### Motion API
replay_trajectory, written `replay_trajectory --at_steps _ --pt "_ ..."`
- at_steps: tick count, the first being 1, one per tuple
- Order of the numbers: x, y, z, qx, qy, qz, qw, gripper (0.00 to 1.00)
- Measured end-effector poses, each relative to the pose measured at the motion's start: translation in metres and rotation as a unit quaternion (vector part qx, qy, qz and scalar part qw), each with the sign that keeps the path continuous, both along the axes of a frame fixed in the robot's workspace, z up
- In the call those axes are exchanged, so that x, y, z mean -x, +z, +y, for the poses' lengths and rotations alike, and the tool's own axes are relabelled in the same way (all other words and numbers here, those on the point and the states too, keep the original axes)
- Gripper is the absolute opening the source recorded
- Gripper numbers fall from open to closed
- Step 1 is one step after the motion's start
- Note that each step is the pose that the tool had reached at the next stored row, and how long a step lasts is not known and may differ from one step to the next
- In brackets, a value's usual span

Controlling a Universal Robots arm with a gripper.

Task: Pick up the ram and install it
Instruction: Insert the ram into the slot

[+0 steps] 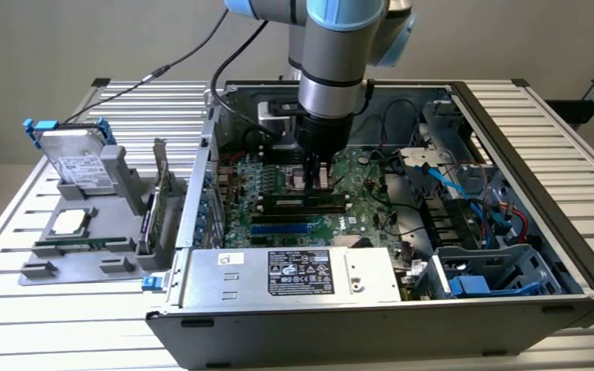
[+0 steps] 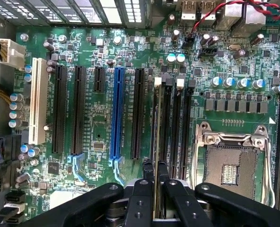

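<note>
In the wrist view the ram (image 2: pixel 156 142) shows edge-on, faces and chips hidden, one end covered by the gripper (image 2: pixel 156 172) clamping it; a finger (image 2: pixel 234 201) covers part of the CPU socket (image 2: pixel 234 142); the power supply label (image 1: pixel 299 272) has print too small to read; the arm (image 1: pixel 333 69) is cut off at the exterior view's top.

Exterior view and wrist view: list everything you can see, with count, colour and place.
case: one, black, open, on table
table: one, silver slats, under everything
motherboard: one, green, inside case
power supply: one, grey, case's near side
socket: one, metal, on motherboard
memory slots: several, black, beside socket
blue slot: one, mid-board
holder: one, grey, exterior view's left of case
drive: one, silver, upright in holder
ram: one, greenish edge, over memory slots
arm: one, grey and blue, above case
pincer: one, black, shut on ram
</note>
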State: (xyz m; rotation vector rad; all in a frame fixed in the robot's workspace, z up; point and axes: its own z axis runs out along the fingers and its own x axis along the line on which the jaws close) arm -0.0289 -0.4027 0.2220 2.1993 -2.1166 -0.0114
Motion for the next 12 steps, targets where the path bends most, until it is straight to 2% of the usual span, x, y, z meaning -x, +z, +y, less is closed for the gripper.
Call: replay_trajectory --at_steps 5,12 --pt "0.0 -0.0013 0.0002 0.0038 0.0 0.0 1.0 0.14" --pt "0.0 -0.003 0.0008 0.0109 -0.001 0.0004 0.9999 0.14"
